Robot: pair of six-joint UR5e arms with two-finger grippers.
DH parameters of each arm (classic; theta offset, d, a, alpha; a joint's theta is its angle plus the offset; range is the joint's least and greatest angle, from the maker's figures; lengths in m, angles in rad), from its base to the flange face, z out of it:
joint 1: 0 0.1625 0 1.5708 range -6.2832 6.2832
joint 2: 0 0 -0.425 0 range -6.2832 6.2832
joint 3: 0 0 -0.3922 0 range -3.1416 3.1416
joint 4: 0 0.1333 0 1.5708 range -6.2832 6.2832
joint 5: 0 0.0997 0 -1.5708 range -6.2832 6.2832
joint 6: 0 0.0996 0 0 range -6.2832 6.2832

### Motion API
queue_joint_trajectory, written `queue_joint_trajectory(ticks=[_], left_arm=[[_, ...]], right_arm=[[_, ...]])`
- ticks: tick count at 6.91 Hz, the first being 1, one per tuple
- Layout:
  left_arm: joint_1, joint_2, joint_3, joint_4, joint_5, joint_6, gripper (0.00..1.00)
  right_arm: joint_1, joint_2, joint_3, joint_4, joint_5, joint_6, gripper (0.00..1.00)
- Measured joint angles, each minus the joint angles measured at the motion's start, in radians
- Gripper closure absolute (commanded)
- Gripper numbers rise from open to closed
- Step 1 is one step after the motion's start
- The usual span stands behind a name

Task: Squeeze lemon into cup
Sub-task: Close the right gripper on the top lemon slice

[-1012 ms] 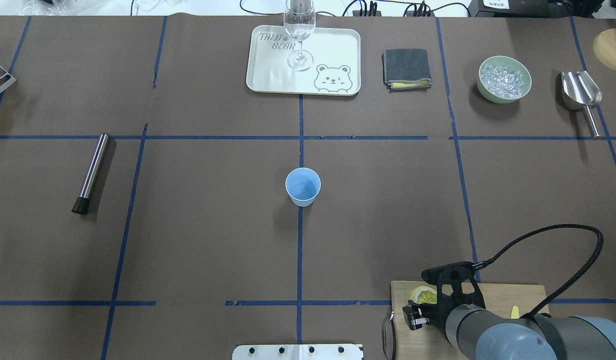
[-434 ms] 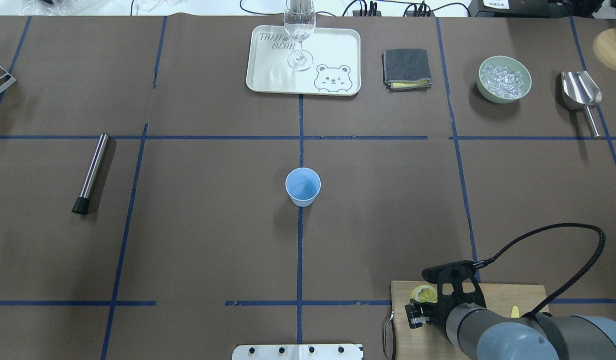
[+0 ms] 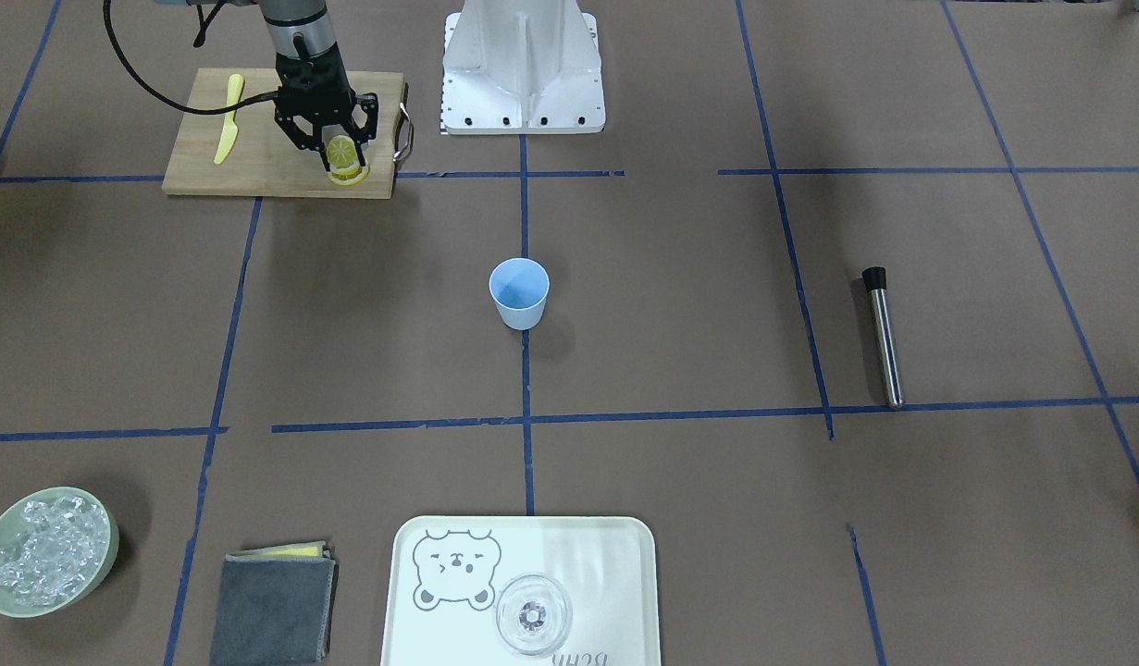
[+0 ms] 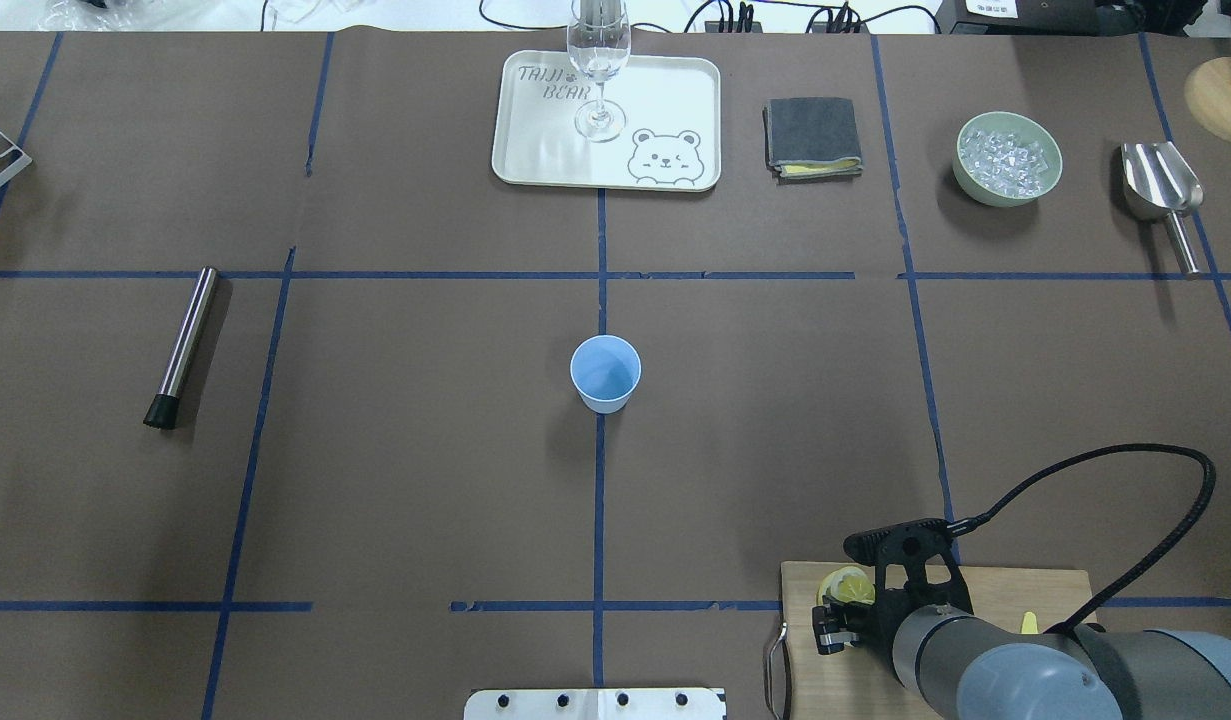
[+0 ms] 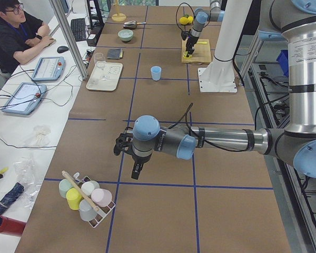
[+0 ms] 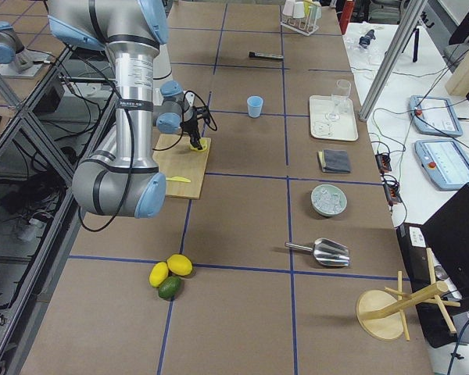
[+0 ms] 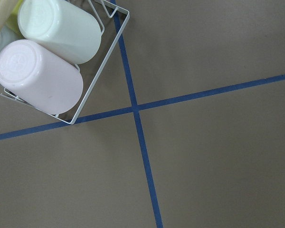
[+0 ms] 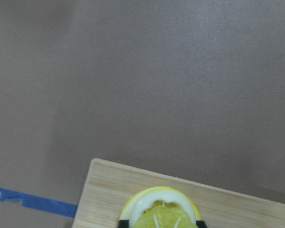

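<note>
My right gripper [image 3: 339, 155] stands over the wooden cutting board [image 3: 254, 162], shut on a lemon slice [image 3: 340, 148] held on edge just above the board. A second slice [image 3: 350, 175] lies flat on the board under it. In the right wrist view the held slice [image 8: 164, 219] sits between the two black fingertips at the bottom edge. From overhead the slice [image 4: 847, 586] shows beside the right gripper [image 4: 841, 608]. The light-blue cup [image 4: 605, 372] stands upright and empty at the table's middle, far from the board. My left gripper [image 5: 135, 169] shows only in the exterior left view; it is empty, but I cannot tell whether it is open or shut.
A yellow plastic knife [image 3: 227, 129] lies on the board. A tray [image 4: 535, 150] with a wine glass [image 4: 598, 70], a grey cloth [image 4: 812, 137], an ice bowl [image 4: 1007, 158] and a scoop [image 4: 1163, 195] line the far edge. A metal muddler [image 4: 181, 346] lies left. A rack of cups [image 7: 47, 61] is under the left wrist.
The right wrist has shifted slightly over the board, with the lemon slice still between its fingers. The cup has not moved.
</note>
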Motion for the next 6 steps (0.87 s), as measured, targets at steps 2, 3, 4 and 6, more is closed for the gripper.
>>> queue_joint_trajectory(ticks=[2, 3, 4, 6], left_arm=[[0.000, 0.000, 0.001, -0.001, 0.000, 0.000, 0.00], [0.000, 0.000, 0.001, -0.001, 0.000, 0.000, 0.00], [0.000, 0.000, 0.001, -0.001, 0.000, 0.000, 0.00], [0.000, 0.000, 0.001, -0.002, 0.000, 0.000, 0.00]], right_arm=[[0.004, -0.007, 0.014, 0.000, -0.001, -0.001, 0.61], [0.007, -0.009, 0.020, 0.000, -0.001, -0.001, 0.61], [0.012, -0.009, 0.026, 0.000, -0.001, -0.001, 0.61], [0.027, -0.010, 0.047, -0.002, 0.001, -0.002, 0.61]])
